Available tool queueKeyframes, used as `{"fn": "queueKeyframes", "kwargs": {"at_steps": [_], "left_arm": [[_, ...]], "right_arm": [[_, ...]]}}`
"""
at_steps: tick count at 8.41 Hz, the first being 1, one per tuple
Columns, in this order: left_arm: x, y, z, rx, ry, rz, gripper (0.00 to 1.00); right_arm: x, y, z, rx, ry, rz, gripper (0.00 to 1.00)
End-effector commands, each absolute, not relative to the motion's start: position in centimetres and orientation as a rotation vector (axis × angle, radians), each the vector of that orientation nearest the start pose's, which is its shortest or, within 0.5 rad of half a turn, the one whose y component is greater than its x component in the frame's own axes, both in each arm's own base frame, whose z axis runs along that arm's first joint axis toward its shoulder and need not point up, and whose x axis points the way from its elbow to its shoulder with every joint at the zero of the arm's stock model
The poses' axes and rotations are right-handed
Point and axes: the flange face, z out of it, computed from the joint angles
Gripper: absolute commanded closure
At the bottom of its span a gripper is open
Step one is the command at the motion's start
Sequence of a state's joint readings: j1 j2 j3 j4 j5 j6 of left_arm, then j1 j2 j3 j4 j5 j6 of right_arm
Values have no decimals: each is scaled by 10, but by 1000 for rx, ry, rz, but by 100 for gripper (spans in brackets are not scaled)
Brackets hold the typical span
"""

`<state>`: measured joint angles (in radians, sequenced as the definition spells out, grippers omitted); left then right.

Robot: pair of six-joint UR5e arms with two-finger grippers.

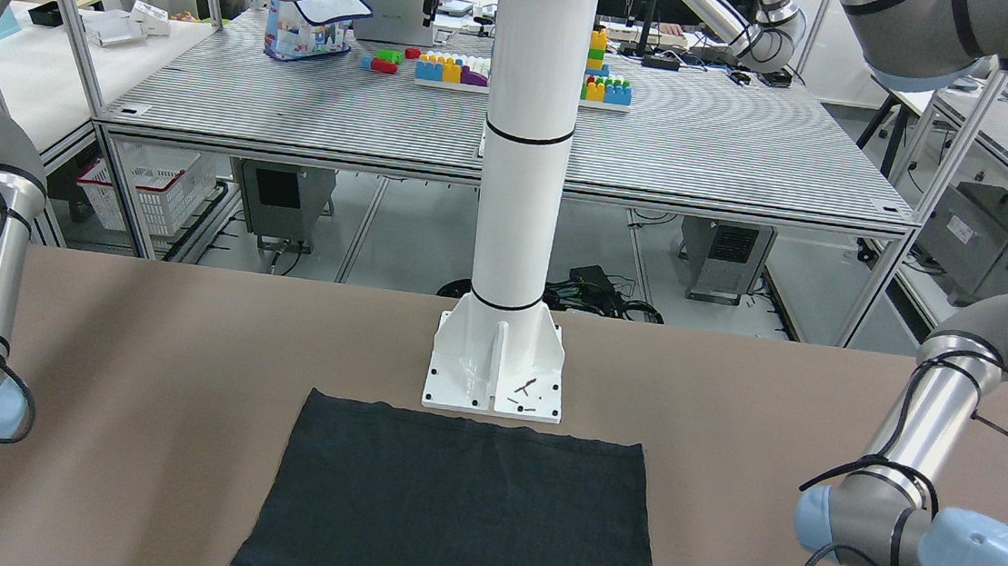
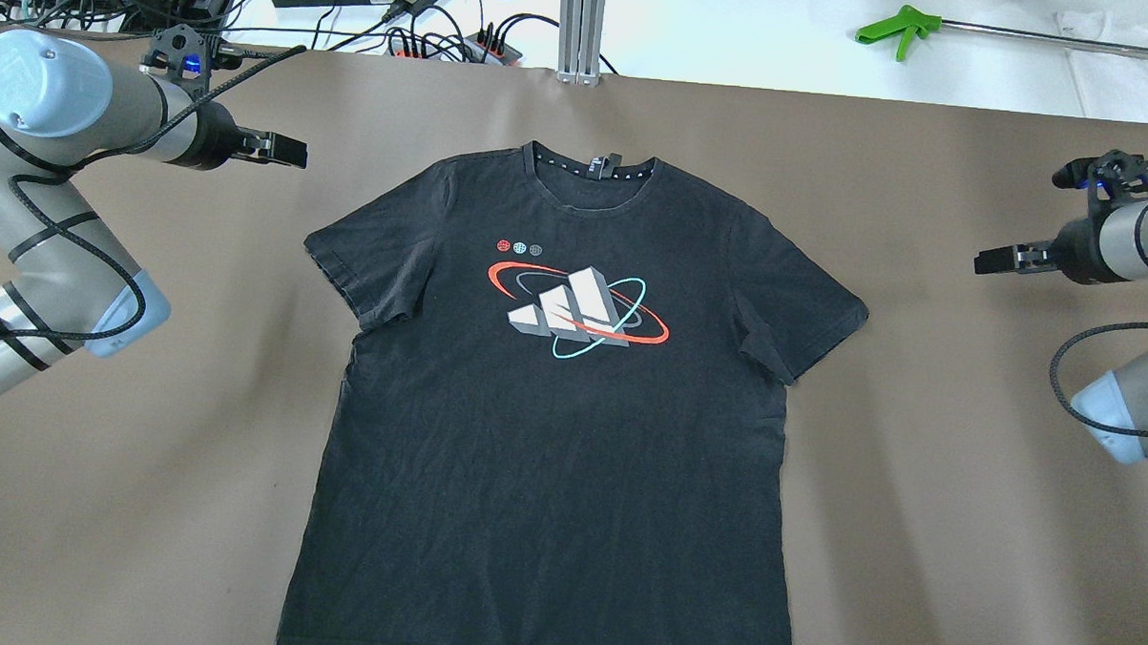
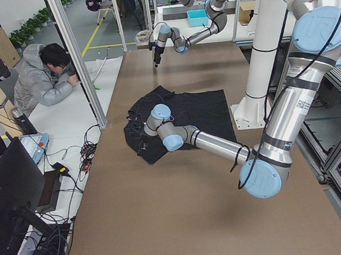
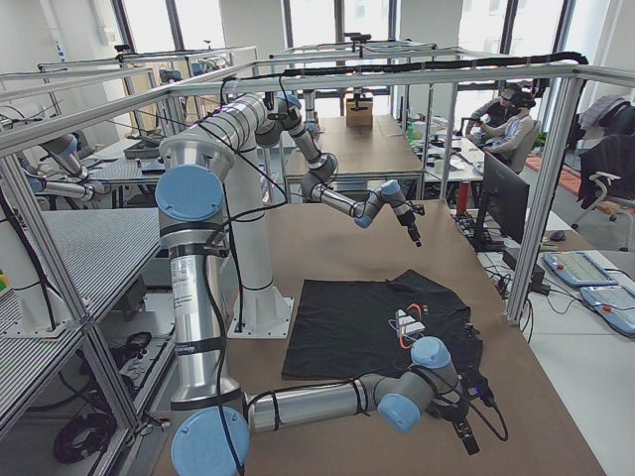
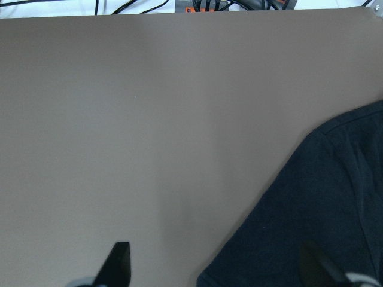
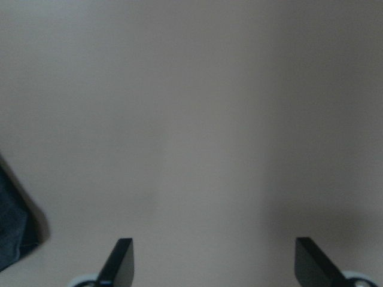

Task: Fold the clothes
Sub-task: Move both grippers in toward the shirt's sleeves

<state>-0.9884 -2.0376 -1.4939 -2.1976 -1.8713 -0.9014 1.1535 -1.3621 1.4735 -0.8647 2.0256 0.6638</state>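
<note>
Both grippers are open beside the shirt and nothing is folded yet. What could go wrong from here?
1. The right gripper hangs over bare table. Only a tip of the T-shirt shows at its camera's edge, so a straight descent would likely miss.
2. The left gripper hangs just off the sleeve edge, so it may pinch only thin hem and slip.
3. The bottom hem lies close to the pillar's base plate; fabric dragged there could snag.
</note>
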Motion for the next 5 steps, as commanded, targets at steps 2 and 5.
{"fn": "queueKeyframes", "kwargs": {"at_steps": [2,5], "left_arm": [[309,-629,348,539,909,-182,0],[310,-629,347,540,909,-178,0]], "right_arm": [[-256,-594,503,477,-863,90,5],[-291,-587,497,496,-840,113,5]]}}
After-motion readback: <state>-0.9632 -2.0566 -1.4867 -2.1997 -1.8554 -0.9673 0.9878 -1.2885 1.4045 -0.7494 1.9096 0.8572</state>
